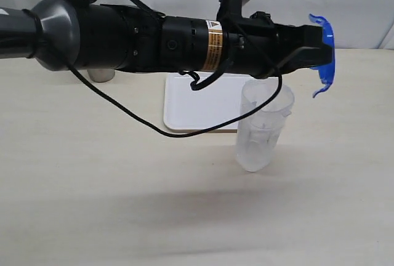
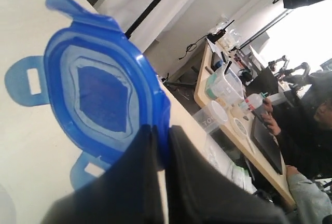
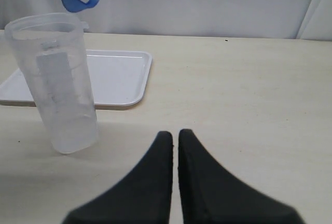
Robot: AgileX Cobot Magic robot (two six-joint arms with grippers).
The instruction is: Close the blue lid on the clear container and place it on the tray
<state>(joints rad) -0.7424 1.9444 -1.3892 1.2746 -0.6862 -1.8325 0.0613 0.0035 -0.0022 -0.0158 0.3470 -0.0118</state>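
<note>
Your left gripper (image 1: 317,47) pinches the blue lid (image 1: 328,72) on edge, up beside the clear container's (image 1: 263,127) mouth; container stands open on the tabletop (image 1: 92,186), beside the tray (image 1: 197,103), not on it; right gripper (image 3: 175,141) closed, empty; capping and traying both remain.

The left arm (image 1: 154,44) stretches level across the exterior view, from the left edge past the middle, well above the table (image 1: 92,204); its grey link gives way to a black wrist, with a black cable (image 1: 123,109) looping beneath; the left fingers (image 1: 311,34) point to the right of that view and are clamped on the rim of the blue lid (image 1: 327,44), holding it on edge; the right fingers (image 3: 155,172) are pressed together, tips almost touching, with nothing between them, above the table.
</note>
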